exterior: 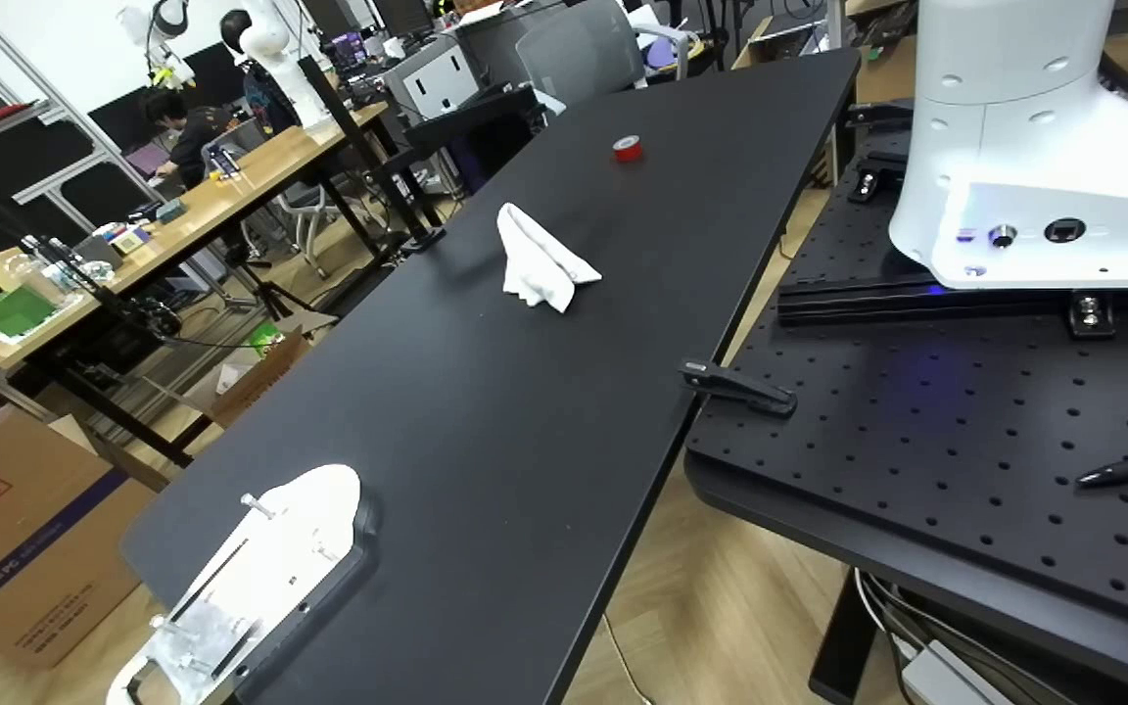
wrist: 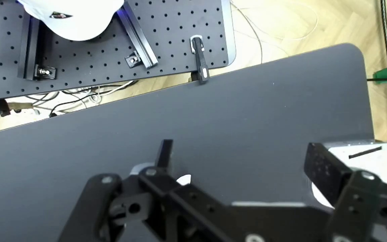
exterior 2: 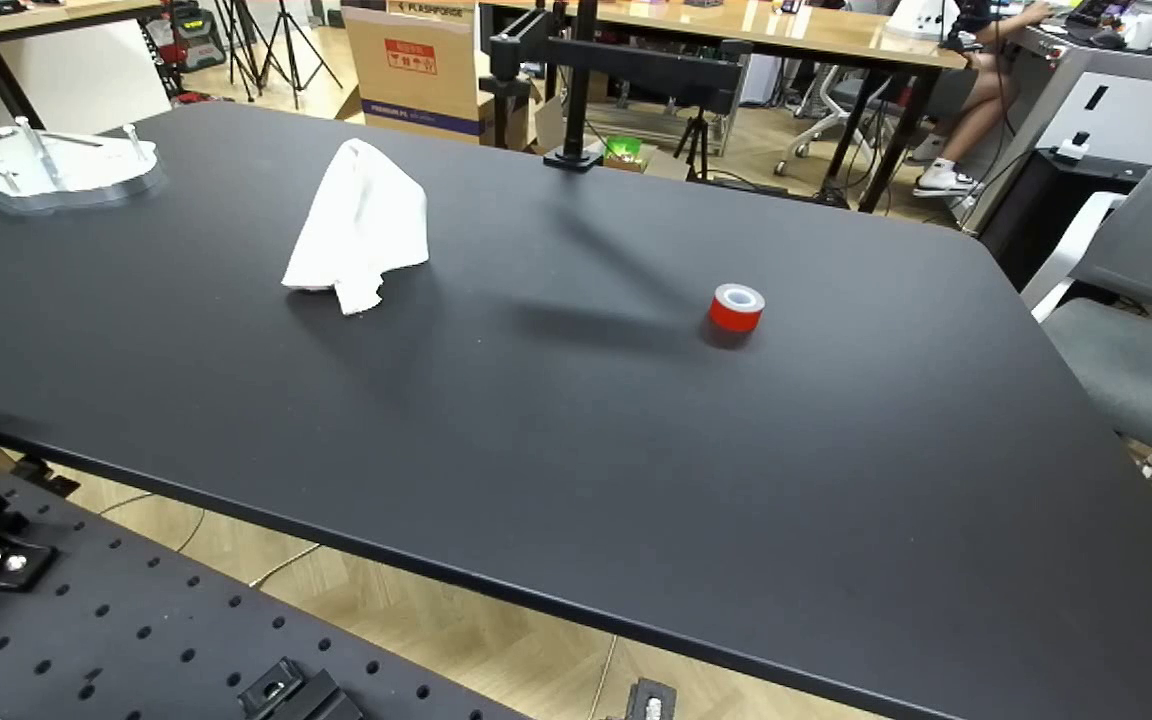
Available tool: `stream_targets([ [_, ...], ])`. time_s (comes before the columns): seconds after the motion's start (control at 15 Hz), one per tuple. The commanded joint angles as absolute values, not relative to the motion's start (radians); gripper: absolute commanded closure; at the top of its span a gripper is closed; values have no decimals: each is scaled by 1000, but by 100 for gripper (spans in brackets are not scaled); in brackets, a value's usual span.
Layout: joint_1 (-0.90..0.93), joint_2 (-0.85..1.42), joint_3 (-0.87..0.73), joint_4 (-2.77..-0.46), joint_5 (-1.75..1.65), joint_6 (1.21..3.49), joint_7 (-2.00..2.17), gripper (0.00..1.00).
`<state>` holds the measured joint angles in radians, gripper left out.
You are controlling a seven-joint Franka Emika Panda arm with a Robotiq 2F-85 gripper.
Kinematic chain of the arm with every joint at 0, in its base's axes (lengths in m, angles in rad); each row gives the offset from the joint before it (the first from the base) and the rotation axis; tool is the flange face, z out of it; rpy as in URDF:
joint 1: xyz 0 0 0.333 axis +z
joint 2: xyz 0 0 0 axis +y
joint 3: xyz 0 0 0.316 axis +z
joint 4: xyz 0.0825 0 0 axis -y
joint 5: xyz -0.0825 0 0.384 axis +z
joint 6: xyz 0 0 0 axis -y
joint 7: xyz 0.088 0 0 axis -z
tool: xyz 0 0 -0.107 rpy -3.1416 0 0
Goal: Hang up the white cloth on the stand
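Observation:
The white cloth lies crumpled on the black table, with a raised peak, in both exterior views. In the wrist view a small white patch, probably the cloth, shows behind the left finger; the rest is hidden. A white board with several upright pegs, which looks like the stand, sits at one end of the table. In the wrist view the stand is partly hidden behind the right finger. My gripper is open with nothing between its fingers, above the table. It is out of both exterior views.
A red tape roll stands on the table. A black post rises at the table's far edge. A black clamp bridges the gap between the table and the perforated base plate. A cardboard box stands beyond the table.

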<state>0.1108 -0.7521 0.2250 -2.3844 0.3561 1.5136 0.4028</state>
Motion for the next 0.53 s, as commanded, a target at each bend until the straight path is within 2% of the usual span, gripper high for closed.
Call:
stream_targets([
  [0.0, 37, -677, 259, -2379, 340, 1622, 446, 0],
  [0.47, -68, -451, 314, -2392, 90, 2041, 560, 0],
])
